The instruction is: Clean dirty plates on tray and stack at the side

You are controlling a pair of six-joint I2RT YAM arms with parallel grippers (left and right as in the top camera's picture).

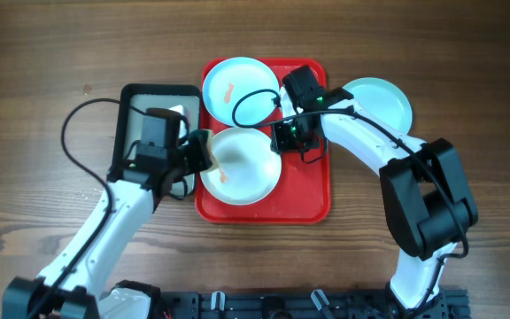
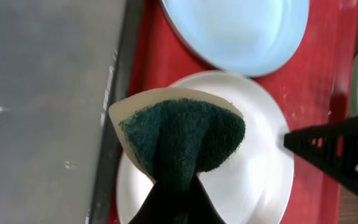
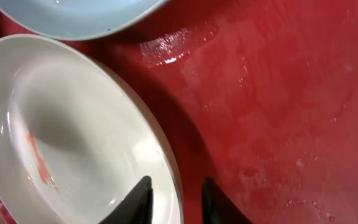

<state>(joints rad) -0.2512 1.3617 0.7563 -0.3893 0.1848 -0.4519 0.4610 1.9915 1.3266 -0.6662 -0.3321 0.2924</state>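
Progress: blue plate (image 1: 383,99) set aside; smeared blue plate (image 1: 228,81) and white plate (image 1: 248,173) remain on tray (image 1: 312,197); left hand (image 2: 176,202) clamps sponge (image 2: 185,134); right hand (image 3: 176,200) astride white plate's rim, grip uncertain.

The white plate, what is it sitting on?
It sits on the red tray. The white plate covers the tray beneath it, so anything under there is hidden.
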